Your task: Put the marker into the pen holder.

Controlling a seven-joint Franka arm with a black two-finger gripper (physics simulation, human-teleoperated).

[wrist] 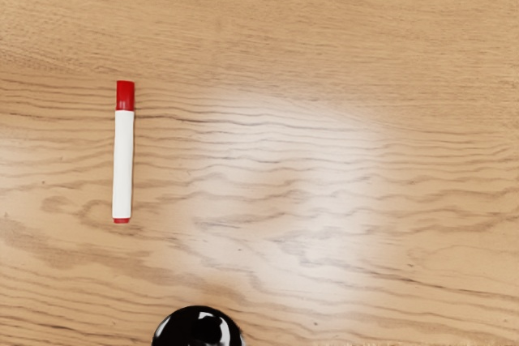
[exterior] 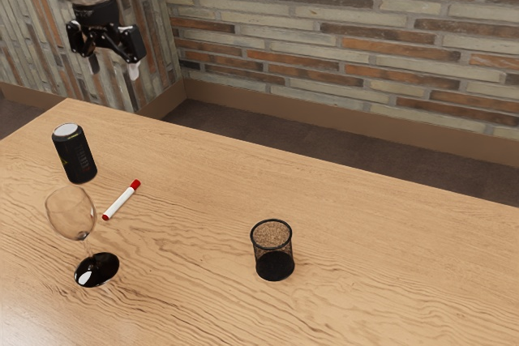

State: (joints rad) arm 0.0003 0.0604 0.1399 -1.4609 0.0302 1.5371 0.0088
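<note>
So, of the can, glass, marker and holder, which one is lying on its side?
The marker, the white one with red ends: it lies flat on the table, while the can, glass and holder stand upright.

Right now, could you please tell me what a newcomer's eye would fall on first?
Probably the marker, its red cap bright against the table, near the black can. Next might come the wine glass on its dark foot, and the mesh pen holder, apart near the exterior view's middle.
</note>
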